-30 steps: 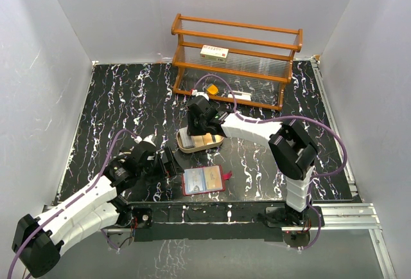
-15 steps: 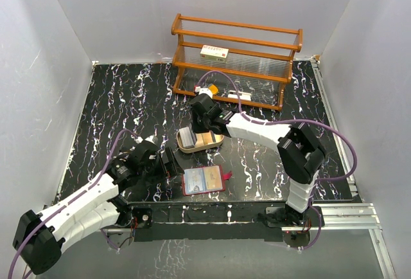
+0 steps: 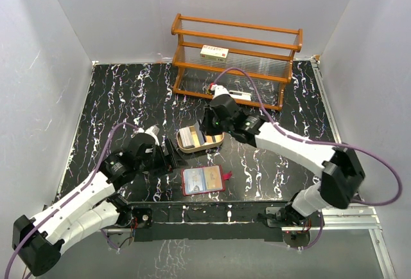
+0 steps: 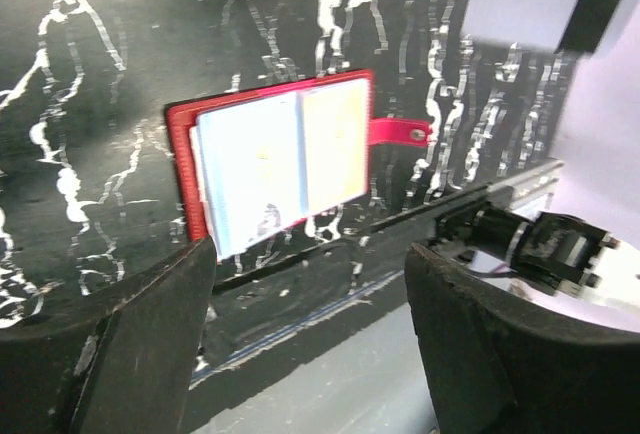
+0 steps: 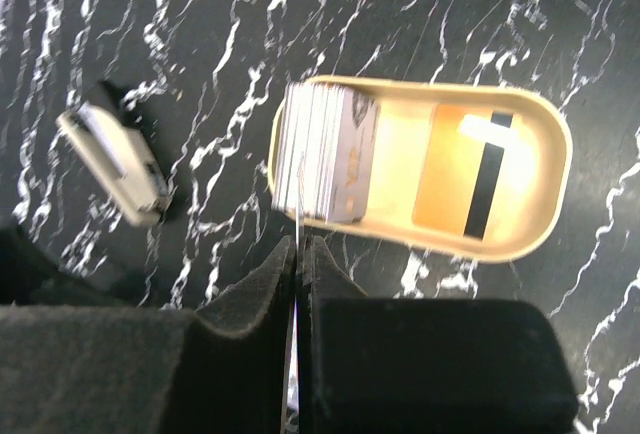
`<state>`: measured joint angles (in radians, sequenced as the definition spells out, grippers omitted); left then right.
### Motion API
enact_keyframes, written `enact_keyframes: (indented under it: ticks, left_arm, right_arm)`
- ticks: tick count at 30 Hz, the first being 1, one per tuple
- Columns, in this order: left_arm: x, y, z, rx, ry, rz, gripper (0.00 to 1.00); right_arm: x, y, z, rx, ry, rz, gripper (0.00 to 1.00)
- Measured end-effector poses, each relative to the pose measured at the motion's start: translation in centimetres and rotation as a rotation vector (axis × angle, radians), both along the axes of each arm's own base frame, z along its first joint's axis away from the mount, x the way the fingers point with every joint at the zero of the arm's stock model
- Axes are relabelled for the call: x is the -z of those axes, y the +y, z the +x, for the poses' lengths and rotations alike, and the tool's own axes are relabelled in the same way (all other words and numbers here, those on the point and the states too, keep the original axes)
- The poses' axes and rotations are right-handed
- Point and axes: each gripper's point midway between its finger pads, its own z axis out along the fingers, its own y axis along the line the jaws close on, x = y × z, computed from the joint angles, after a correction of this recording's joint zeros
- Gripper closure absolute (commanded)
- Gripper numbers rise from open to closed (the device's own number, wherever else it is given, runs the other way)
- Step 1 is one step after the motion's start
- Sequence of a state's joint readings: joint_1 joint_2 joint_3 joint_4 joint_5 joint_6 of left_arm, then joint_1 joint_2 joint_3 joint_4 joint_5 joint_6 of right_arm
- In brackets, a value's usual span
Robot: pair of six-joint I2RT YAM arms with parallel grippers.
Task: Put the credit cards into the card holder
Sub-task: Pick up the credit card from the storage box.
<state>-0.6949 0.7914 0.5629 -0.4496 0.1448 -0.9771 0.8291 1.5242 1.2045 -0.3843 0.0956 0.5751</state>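
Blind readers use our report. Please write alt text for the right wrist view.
The right gripper, shut on what looks like one card edge-on, hangs above a tan tray on a black marbled table. The tray holds a stack of cards and a yellow card with a black stripe.

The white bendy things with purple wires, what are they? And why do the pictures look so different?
They are two robot arms bolted to a black table. The big picture looks down from above; the other two come from small cameras on the wrists. The left hand is open, near the open red card holder. The right hand is pinched shut on one thin card, seen edge-on, beside a tan tray. The tray holds a stack of cards and one yellow card lying flat. At the back stands a wooden rack with a white box.
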Motion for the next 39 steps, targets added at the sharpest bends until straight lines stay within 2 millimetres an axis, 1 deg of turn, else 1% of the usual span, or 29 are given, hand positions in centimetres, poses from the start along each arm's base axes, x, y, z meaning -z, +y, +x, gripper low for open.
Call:
enact_keyframes:
  ticks: [3, 7, 11, 14, 17, 22, 23, 24, 25, 28, 30, 34, 39]
  left_arm:
    - [-1.9, -0.8, 0.3, -0.003, -0.020, -0.062, 0.32]
    - [-4.2, -1.9, 0.6, -0.009, -0.047, -0.155, 0.38]
    - [-6.9, -2.8, 0.9, -0.023, -0.088, -0.269, 0.47]
    - [-9.5, -3.6, 1.1, -0.026, -0.129, -0.378, 0.50]
    - [-11.0, -4.2, 1.2, -0.021, -0.144, -0.462, 0.52]
    - [-11.8, -5.1, 1.4, -0.016, -0.131, -0.531, 0.55]
    - [-11.9, -5.2, 1.4, -0.016, -0.129, -0.538, 0.57]
    - [-12.1, -5.4, 1.5, -0.015, -0.126, -0.547, 0.61]
    - [-12.2, -5.5, 1.6, -0.014, -0.124, -0.554, 0.69]
    - [-12.6, -5.8, 1.6, -0.012, -0.118, -0.580, 0.99]
    - [-12.5, -5.7, 1.6, -0.017, -0.115, -0.580, 1.00]
    - [-12.6, -5.6, 1.6, -0.020, -0.117, -0.588, 1.00]
    - [-12.4, -5.6, 1.5, -0.019, -0.117, -0.588, 1.00]
  right_arm:
    - [-1.2, -0.8, -2.2, -0.034, 0.003, 0.071, 1.00]
    - [-2.0, -1.5, -5.2, -0.075, 0.033, 0.180, 1.00]
    - [-3.0, -2.0, -8.0, -0.108, 0.066, 0.314, 1.00]
    - [-4.6, -2.0, -9.8, -0.137, 0.077, 0.443, 1.00]
    - [-6.1, -1.9, -11.1, -0.167, 0.086, 0.555, 1.00]
    - [-7.3, -1.7, -12.3, -0.195, 0.114, 0.658, 1.00]
    - [-7.4, -1.6, -12.5, -0.201, 0.118, 0.669, 1.00]
    - [-7.5, -1.6, -12.6, -0.203, 0.123, 0.677, 1.00]
    - [-7.6, -1.5, -12.6, -0.205, 0.130, 0.685, 1.00]
    - [-7.8, -1.3, -12.9, -0.215, 0.139, 0.713, 1.00]
    - [-8.0, -1.3, -12.9, -0.213, 0.139, 0.723, 1.00]
    - [-7.4, -1.4, -12.8, -0.196, 0.157, 0.731, 0.91]
    - [-6.5, -1.5, -13.0, -0.186, 0.182, 0.717, 0.72]
